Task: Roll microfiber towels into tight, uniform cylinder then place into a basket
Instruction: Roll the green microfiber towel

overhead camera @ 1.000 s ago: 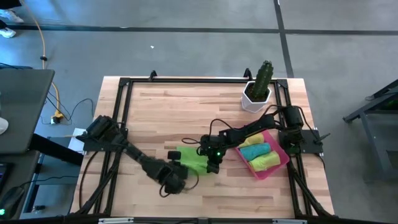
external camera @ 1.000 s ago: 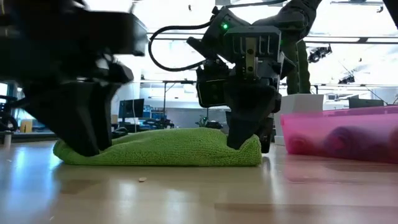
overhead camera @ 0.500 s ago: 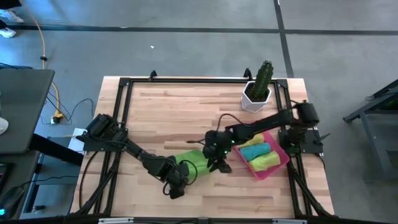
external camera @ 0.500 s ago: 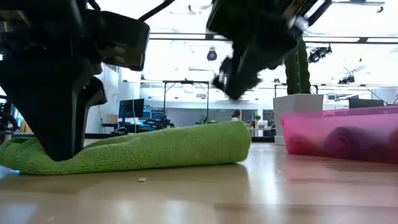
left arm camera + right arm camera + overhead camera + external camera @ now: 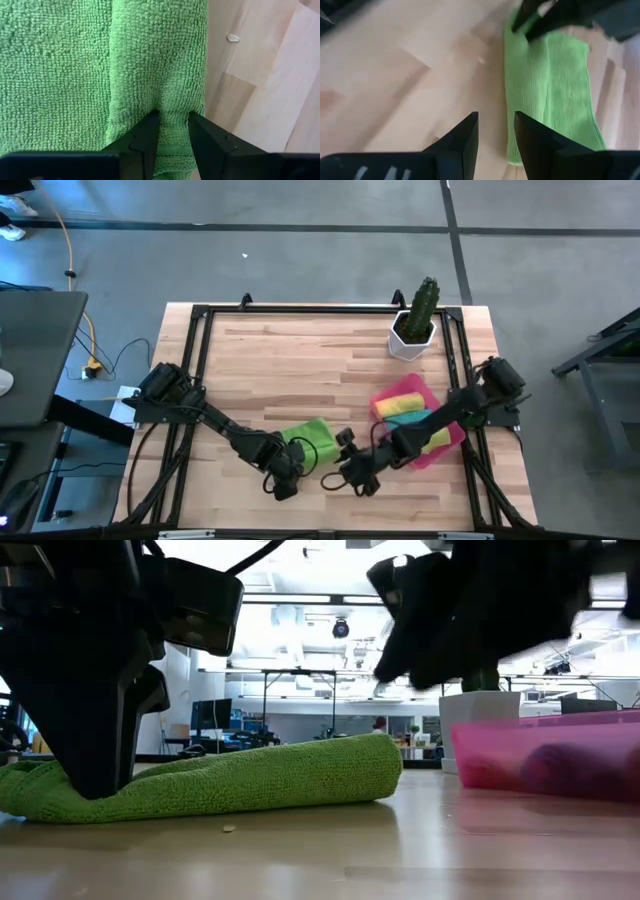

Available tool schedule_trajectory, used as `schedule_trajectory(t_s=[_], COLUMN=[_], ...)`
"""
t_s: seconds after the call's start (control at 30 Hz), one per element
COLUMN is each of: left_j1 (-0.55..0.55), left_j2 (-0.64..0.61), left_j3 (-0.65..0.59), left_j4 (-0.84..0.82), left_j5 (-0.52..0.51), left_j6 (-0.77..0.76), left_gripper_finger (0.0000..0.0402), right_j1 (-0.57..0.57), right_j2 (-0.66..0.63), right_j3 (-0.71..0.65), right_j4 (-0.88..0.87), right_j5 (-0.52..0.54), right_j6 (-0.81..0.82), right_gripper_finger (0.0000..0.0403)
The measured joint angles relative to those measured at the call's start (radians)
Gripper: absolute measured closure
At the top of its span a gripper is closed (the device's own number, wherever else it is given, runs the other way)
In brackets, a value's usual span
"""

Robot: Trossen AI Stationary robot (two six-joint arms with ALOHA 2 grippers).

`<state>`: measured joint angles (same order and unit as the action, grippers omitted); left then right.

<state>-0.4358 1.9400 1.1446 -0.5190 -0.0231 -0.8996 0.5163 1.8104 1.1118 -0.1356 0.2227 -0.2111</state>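
While left pincer (image 5: 170, 131) grips green towel (image 5: 100, 65), basket (image 5: 560, 755) contents blur.

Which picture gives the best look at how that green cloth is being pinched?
The left wrist view: the left tool grips the green cloth's folded edge. The high view shows it partly covered, the low view side-on, the right wrist view farther off.

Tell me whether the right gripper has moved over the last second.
Yes. In the high view the right gripper has let go of the green towel and pulled toward the table's near edge, farther from the cactus pot.
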Motion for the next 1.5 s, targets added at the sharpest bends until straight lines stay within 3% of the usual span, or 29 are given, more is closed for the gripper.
schedule_trajectory(t_s=[0.1, 0.3, 0.67, 1.5], left_j1=[0.000, 0.000, 0.000, 0.003], left_j2=[0.000, 0.000, 0.000, 0.000], left_j3=[0.000, 0.000, 0.000, 0.000], left_j4=[-0.001, -0.002, -0.002, -0.003], left_j5=[-0.003, -0.007, -0.011, -0.014], left_j6=[-0.013, -0.021, -0.033, -0.006], left_gripper_finger=[0.0300, 0.0300, 0.0300, 0.0300], right_j1=[0.008, 0.008, -0.046, -0.133], right_j2=[0.049, 0.091, 0.134, 0.147], right_j3=[0.000, 0.000, 0.000, 0.000], right_j4=[0.004, 0.006, 0.008, 0.053], right_j5=[0.057, 0.067, 0.103, 0.093], right_j6=[0.043, 0.032, 0.001, -0.044], right_gripper_finger=[0.0284, 0.0277, 0.0220, 0.0217])
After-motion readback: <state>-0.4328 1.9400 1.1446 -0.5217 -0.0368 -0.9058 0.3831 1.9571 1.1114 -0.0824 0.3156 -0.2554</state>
